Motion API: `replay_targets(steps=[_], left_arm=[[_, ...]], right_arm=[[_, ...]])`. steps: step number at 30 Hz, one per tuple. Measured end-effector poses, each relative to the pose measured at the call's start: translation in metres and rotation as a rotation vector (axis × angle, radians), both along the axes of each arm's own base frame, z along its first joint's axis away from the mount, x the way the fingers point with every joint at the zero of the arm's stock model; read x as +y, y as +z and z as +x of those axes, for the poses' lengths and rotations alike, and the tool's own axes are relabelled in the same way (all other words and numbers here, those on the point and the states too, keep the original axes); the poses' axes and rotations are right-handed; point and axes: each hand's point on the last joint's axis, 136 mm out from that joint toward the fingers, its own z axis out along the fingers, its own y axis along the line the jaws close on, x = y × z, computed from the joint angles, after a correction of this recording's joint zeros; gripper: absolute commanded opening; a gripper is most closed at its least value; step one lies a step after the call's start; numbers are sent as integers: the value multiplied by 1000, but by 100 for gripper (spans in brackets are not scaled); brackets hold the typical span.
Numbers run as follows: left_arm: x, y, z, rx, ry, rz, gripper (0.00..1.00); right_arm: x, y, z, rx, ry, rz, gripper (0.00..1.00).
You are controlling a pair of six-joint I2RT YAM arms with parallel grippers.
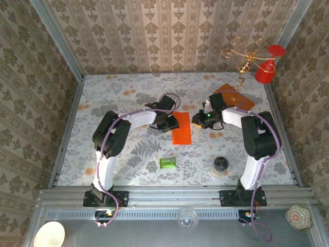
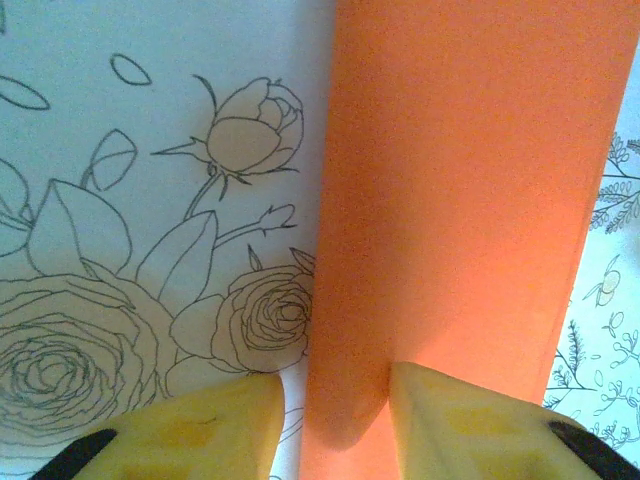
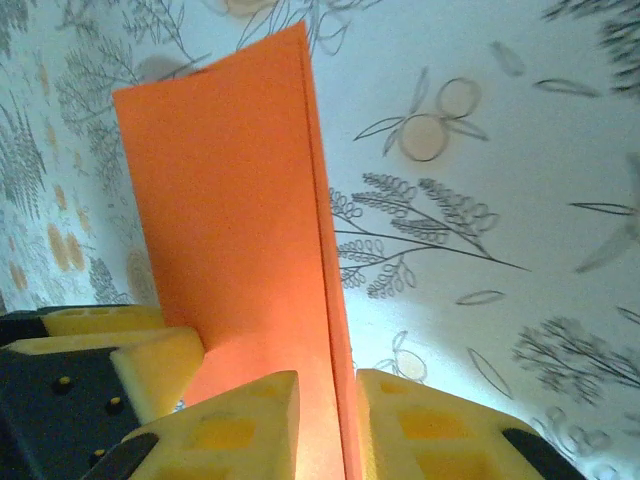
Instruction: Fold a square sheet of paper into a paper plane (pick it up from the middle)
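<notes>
The square sheet of paper (image 1: 182,128) is bright orange and lies on the flowered table, folded into a narrow upright rectangle. No paper plane is in view. My left gripper (image 1: 172,122) stands at the sheet's left long edge. In the left wrist view the paper (image 2: 460,200) runs up from between the yellow fingers, and the gripper (image 2: 337,400) is partly open around that edge. My right gripper (image 1: 197,119) is at the right long edge. In the right wrist view the doubled edge of the paper (image 3: 220,200) passes between the slightly parted jaws of the gripper (image 3: 327,400).
A small green packet (image 1: 167,162) and a short round jar (image 1: 220,166) sit near the front. A brownish-orange board (image 1: 234,96) with a gold wire stand (image 1: 241,51) and a red cup (image 1: 267,69) are at the back right.
</notes>
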Motion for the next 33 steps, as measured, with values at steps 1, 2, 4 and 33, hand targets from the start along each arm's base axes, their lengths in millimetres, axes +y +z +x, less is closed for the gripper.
replay_targets(steps=[1,2,4,33], left_arm=[[0,0,0,4,2,3,38],[0,-1,0,8,4,6,38],[0,-1,1,17,11,13,38],[-2,-7,0,87,20,74,43]], right_arm=[[-3,1,0,-2,-10,-1,24],[-5,2,1,-4,-17,-2,24],[-7,2,2,-6,-23,-6,23],[-4,2,3,-23,-15,16,23]])
